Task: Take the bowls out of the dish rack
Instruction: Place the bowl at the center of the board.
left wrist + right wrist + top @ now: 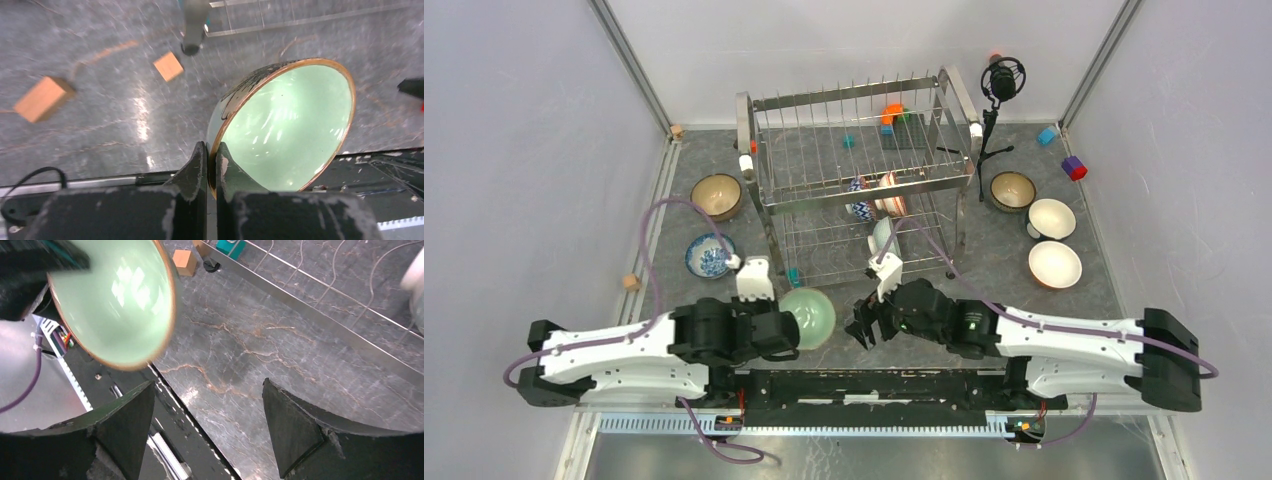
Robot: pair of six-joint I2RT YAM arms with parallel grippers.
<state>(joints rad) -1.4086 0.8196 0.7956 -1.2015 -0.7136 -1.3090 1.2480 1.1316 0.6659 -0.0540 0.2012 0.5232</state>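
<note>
My left gripper [212,150] is shut on the rim of the pale green bowl [287,125], holding it tilted above the near table edge [807,318]. The bowl also shows in the right wrist view [112,300]. My right gripper [207,390] is open and empty just right of it [864,325]. The steel dish rack [864,175] stands at the middle back. Its lower tier holds a blue-and-white bowl [859,198], a red-and-white bowl [891,195] and a pale bowl [882,236].
On the left table stand a brown bowl [717,195] and a blue-and-white bowl [709,256]. On the right stand a brown bowl [1012,190] and two white bowls [1052,218] [1055,264]. A black microphone tripod [996,100] and small coloured blocks sit around the rack.
</note>
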